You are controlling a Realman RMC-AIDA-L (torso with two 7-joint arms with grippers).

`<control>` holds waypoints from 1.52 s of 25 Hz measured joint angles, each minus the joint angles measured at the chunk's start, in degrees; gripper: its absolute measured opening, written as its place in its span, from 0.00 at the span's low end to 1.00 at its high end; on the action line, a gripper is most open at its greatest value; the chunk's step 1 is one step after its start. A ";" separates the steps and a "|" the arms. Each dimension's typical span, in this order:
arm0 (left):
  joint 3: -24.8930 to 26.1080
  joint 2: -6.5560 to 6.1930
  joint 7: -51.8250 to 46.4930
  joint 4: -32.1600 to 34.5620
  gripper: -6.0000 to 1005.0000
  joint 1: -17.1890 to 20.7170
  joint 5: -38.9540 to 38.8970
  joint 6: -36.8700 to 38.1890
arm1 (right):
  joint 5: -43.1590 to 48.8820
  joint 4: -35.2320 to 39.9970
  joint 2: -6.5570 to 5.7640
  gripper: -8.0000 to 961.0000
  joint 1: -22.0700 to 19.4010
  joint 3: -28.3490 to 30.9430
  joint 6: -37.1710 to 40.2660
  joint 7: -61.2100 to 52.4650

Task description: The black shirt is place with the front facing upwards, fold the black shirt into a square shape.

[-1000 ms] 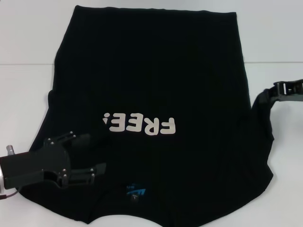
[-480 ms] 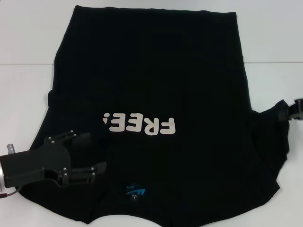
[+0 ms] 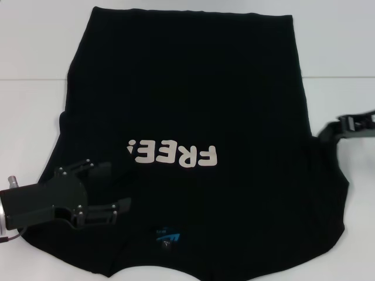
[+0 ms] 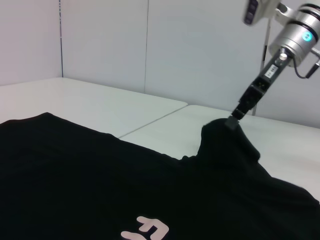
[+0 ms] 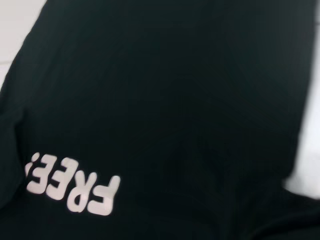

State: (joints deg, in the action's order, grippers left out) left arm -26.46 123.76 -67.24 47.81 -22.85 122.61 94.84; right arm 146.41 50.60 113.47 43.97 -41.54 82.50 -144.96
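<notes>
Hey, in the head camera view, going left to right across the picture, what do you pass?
Left pincer over the shirt's left sleeve area → white "FREE!" lettering on the black shirt → right pincer at the shirt's right edge, gripping a raised sleeve, all on the white table.

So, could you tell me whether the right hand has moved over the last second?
Yes. The right hand swung out toward the table's right edge and back, holding the black shirt sleeve throughout.
</notes>
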 joint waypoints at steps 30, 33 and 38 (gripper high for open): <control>0.44 0.00 -0.41 -0.31 0.92 0.20 0.00 -0.29 | -11.25 -9.01 1.61 0.44 5.79 -5.74 -0.55 5.44; 1.52 -0.14 -4.59 -0.40 0.92 -0.14 -0.34 -0.25 | -16.30 -9.44 1.43 0.57 2.50 -3.43 -0.34 13.73; 3.84 -2.24 -21.80 -0.05 0.92 -1.62 -0.37 0.46 | -24.33 -9.62 4.03 0.68 -4.98 -2.99 -0.49 35.82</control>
State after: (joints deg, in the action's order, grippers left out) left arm -22.62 121.52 -89.03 47.76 -24.47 122.24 95.30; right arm 122.08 40.98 117.50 38.99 -44.53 82.01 -109.15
